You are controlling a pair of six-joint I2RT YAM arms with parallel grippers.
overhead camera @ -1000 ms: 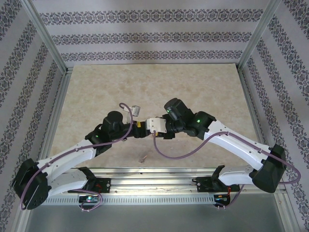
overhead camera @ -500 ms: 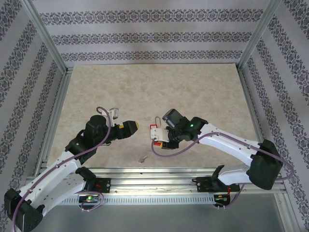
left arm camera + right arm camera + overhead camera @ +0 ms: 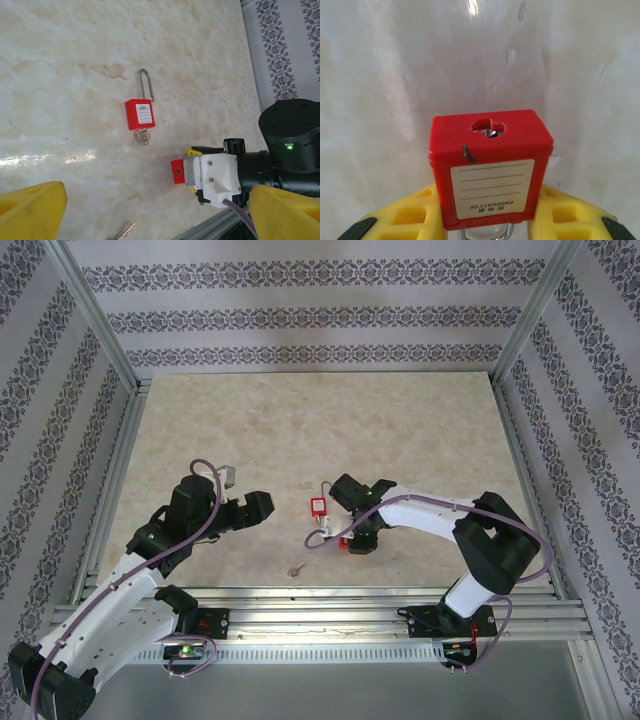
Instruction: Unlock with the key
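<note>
I'm pinching a red padlock (image 3: pixel 490 165) in my right gripper (image 3: pixel 487 217), left gripper (image 3: pixel 256 508) gaping wide and empty, unlocking seemingly not done yet

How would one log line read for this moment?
left gripper: open, empty | right gripper: gripping held padlock | loose padlock: flat on table, ring at base

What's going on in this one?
The right gripper holds a red padlock between its jaws, just above the table. The keyhole end points away from the wrist, with no key showing in it. A second red padlock lies flat on the table close by, with what looks like a key at its bottom end. The left gripper hovers off to the left, jaws wide open and empty.
</note>
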